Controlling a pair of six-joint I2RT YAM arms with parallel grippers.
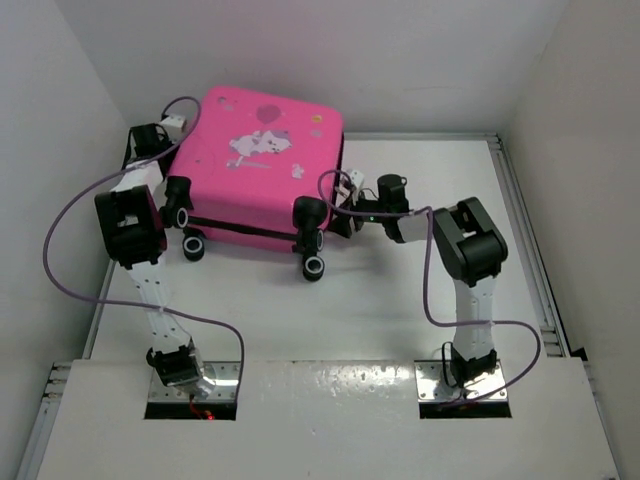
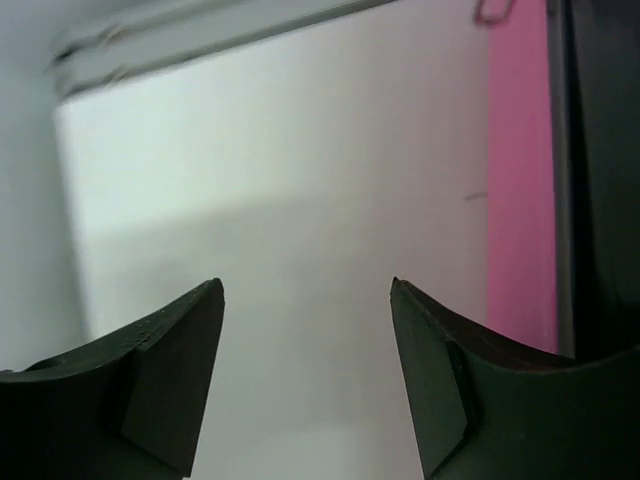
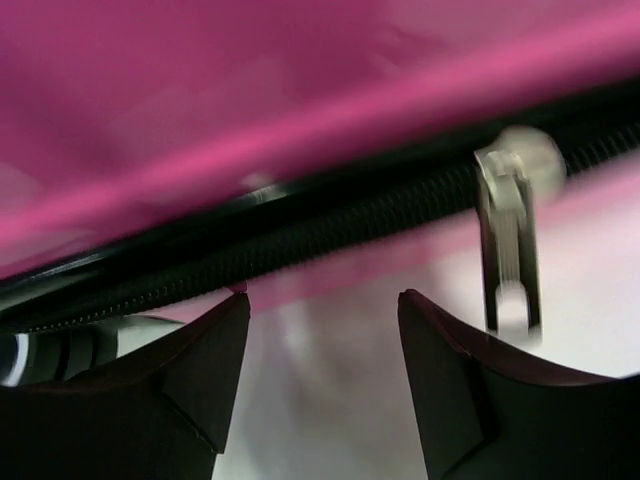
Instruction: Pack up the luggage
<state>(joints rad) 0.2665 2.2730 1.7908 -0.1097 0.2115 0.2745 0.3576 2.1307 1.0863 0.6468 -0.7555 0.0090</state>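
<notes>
luggage [image 1: 255, 165]: far left-centre, lying flat, lid down
handling: stiff, slick shell, probably light; take the zipper pull [image 3: 510, 240], not the shell
left gripper [image 2: 305, 285]: spread, empty, at its left side
right gripper [image 3: 322, 297]: spread, empty, just short of the pull

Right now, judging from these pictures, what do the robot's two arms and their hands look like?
The left arm and the right arm are each built of slim white links joined by bulky black joint blocks. A thin lilac cable loops loosely beside each arm. The left hand and the right hand each have two dark, matte, wedge-shaped fingers.
</notes>
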